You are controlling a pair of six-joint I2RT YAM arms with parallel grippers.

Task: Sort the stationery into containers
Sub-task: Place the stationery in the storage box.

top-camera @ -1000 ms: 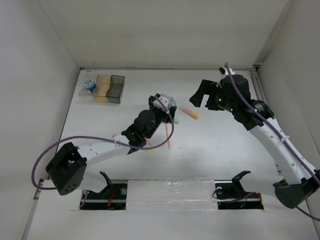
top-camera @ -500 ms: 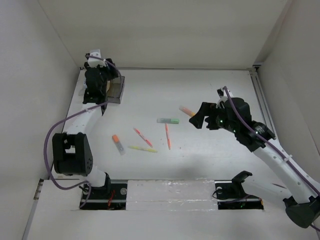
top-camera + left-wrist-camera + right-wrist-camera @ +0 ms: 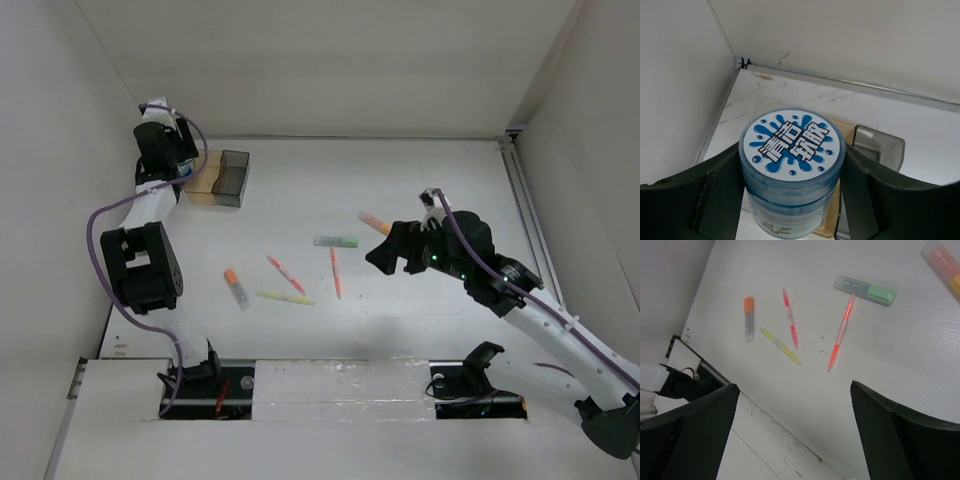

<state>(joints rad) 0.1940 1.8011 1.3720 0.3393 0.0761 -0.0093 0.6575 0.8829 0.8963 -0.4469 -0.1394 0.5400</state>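
My left tool (image 3: pixel 792 192) clamped the round blue-and-white labelled plastic jar (image 3: pixel 791 150), poised over the translucent plastic bins (image 3: pixel 879 144) for release. My right tool (image 3: pixel 795 410) gaped empty above the thin orange-red pen (image 3: pixel 791 319).

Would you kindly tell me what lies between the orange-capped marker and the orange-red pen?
A pink pen and a yellow pen, clearest in the right wrist view.
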